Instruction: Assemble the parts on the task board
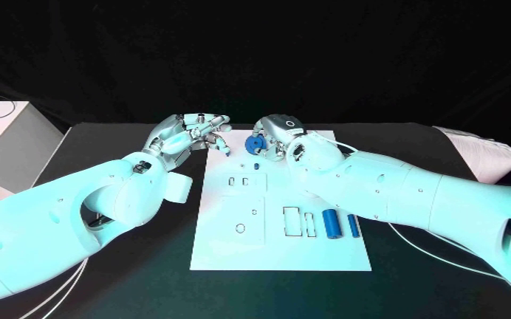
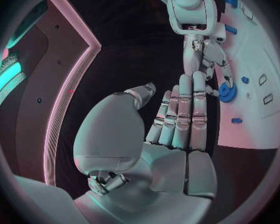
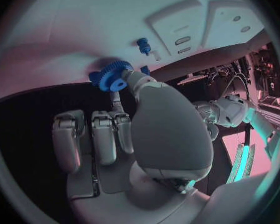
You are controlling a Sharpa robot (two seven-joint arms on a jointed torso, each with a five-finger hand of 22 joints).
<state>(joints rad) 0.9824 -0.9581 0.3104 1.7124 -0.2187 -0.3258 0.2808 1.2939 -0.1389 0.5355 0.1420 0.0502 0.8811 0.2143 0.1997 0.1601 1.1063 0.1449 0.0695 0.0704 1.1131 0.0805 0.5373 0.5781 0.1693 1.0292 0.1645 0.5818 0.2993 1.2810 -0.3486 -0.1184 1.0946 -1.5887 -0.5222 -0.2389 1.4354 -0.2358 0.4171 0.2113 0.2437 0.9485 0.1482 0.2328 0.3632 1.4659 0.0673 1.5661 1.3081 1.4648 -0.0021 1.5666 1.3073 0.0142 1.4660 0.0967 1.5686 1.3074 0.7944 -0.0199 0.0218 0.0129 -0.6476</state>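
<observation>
item: task board (image 1: 229, 249), white plate, lay flat in the middle of the black surface (image 1: 128, 289), long side running away from the robot; several shallow rectangular and round recesses showed in its face

item: blue gear (image 1: 253, 144), toothed disc with a raised hub, was at the far end of the board; in the right wrist view the gear (image 3: 112, 76) was pinched at its hub between the thumb and a finger, teeth edge-on near the board's edge; whether it touched the board could not be told

item: right hand (image 1: 282, 136), silver, was over the far end of the board, pinching the gear; its other fingers (image 3: 104, 134) lay side by side, curled, apart from the gear

item: left hand (image 1: 190, 136), silver, hovered just off the far left corner of the board, holding nothing; in the left wrist view its fingers (image 2: 184, 112) were stretched out straight and close together, thumb set apart, pointing toward the right hand and the gear (image 2: 226, 92)

item: two blue cylinders (image 1: 331, 225), one thick and one slimmer, lay side by side on the near right part of the board, lengthwise, beside a rectangular recess

item: small blue peg (image 1: 258, 165), stood in the board just nearer the robot than the gear; seen also in the right wrist view (image 3: 143, 45)
</observation>
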